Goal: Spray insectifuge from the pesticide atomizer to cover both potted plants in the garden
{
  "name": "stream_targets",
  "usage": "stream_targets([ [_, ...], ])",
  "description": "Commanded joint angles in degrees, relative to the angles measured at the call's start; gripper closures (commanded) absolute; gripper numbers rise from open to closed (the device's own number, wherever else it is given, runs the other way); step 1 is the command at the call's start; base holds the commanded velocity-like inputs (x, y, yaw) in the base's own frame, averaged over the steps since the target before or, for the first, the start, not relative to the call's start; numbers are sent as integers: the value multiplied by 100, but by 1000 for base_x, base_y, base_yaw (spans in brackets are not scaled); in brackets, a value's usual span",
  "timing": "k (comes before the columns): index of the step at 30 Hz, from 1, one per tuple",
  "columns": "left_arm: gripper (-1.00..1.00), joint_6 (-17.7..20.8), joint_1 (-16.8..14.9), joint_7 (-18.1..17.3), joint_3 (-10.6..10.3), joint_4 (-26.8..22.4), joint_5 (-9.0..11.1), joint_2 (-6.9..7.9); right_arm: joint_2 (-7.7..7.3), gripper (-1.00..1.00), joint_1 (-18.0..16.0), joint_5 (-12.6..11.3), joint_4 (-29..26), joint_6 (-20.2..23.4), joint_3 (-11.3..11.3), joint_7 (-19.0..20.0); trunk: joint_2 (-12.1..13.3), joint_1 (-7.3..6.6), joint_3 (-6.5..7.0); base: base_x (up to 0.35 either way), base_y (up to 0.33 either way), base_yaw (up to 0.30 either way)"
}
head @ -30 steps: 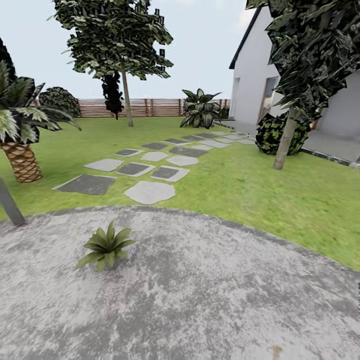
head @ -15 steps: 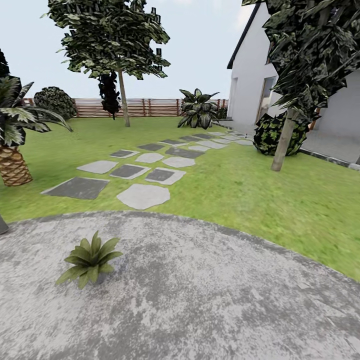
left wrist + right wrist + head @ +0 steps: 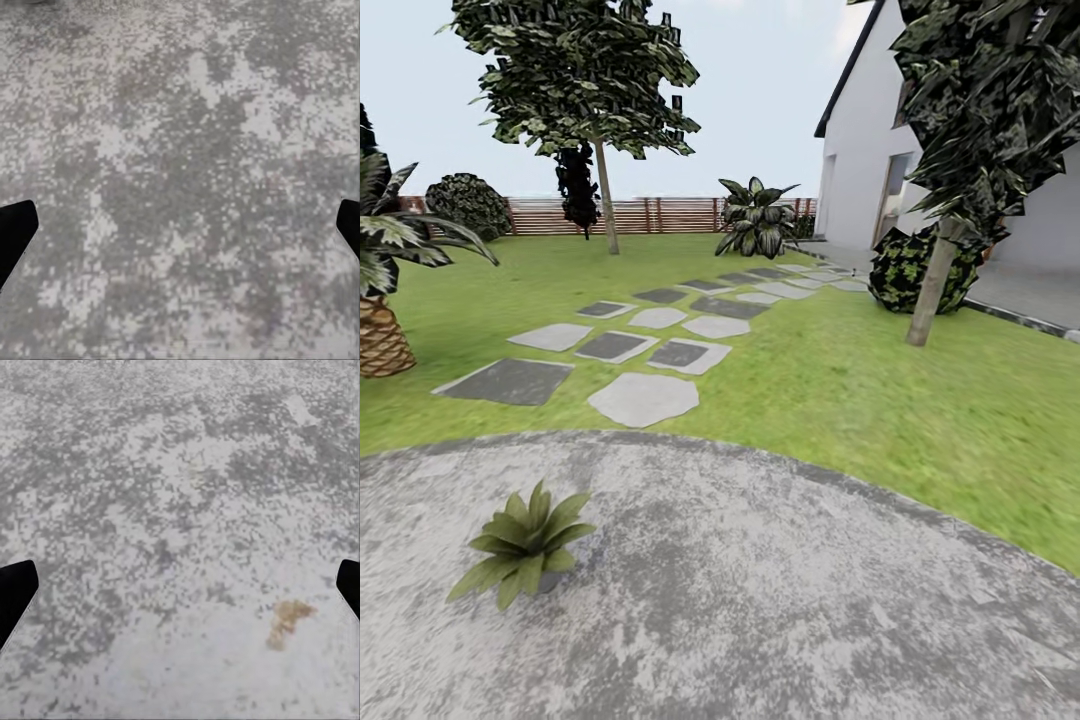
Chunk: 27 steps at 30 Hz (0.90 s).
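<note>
Rosette of broad pointed green leaves, potted plant (image 3: 523, 555), sits low on round grey stone patio (image 3: 780, 610), near its lawn-side edge, tiny grey pot barely showing. Left gripper (image 3: 180, 225) fingers wide apart over bare speckled stone. Right gripper (image 3: 180, 585) likewise spread, near brownish stain (image 3: 289, 619).

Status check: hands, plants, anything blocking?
Left hand and right hand open, empty, over the patio. One potted plant on it, ahead left. Nothing in the way.
</note>
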Motion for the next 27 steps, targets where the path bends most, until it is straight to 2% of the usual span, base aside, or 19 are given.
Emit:
stream_targets([
  [1, -100, -18, -3, -3, 13, 5, 12, -1, 1, -100, -3, 7, 4, -18, -11, 1, -2, 3, -5, 335, -27, 0],
  [27, -100, -18, -4, -3, 31, 6, 13, -1, 1, -100, -3, 7, 4, -18, -9, 1, -2, 3, -5, 306, -172, 0],
])
